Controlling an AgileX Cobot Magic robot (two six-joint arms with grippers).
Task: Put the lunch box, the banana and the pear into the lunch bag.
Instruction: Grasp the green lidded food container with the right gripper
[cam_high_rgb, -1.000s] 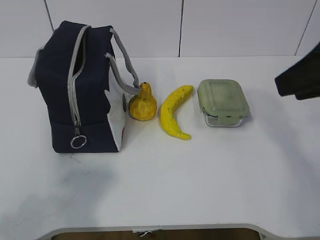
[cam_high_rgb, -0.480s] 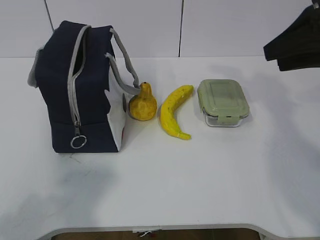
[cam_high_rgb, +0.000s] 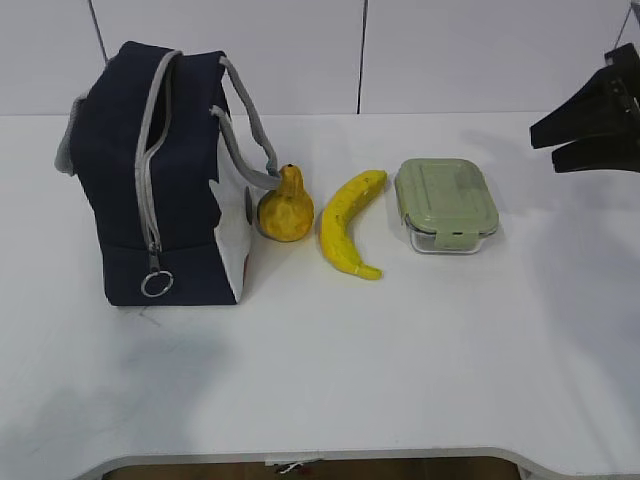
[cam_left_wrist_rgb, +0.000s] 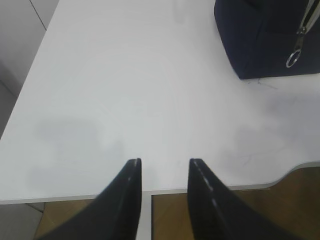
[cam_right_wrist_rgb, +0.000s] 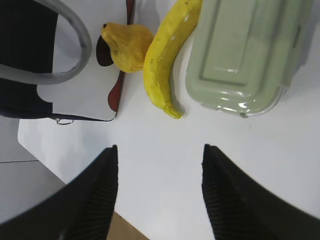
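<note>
The navy lunch bag (cam_high_rgb: 160, 215) stands at the left of the white table (cam_high_rgb: 330, 360), its grey zipper partly open with the ring pull (cam_high_rgb: 156, 284) low on the front. The pear (cam_high_rgb: 286, 207) sits against the bag's white side panel. The banana (cam_high_rgb: 350, 220) lies right of it, and the green-lidded lunch box (cam_high_rgb: 446, 204) right of that. My right gripper (cam_high_rgb: 540, 143) is open and empty, in the air at the far right; its wrist view shows the pear (cam_right_wrist_rgb: 127, 46), banana (cam_right_wrist_rgb: 167, 55) and lunch box (cam_right_wrist_rgb: 245, 50) beyond its gripper (cam_right_wrist_rgb: 159, 150). My left gripper (cam_left_wrist_rgb: 164, 164) is open over the table's front left edge, the bag (cam_left_wrist_rgb: 267, 35) far off.
A white panelled wall (cam_high_rgb: 400, 50) runs behind the table. The table's front edge (cam_left_wrist_rgb: 150, 192) lies under my left fingers, with brown floor below. The bag's grey handles (cam_high_rgb: 245, 125) arch toward the pear.
My right gripper has lowered and swung at the far right edge of the exterior view, its open fingers now showing and pointing left. The objects on the table have not moved.
</note>
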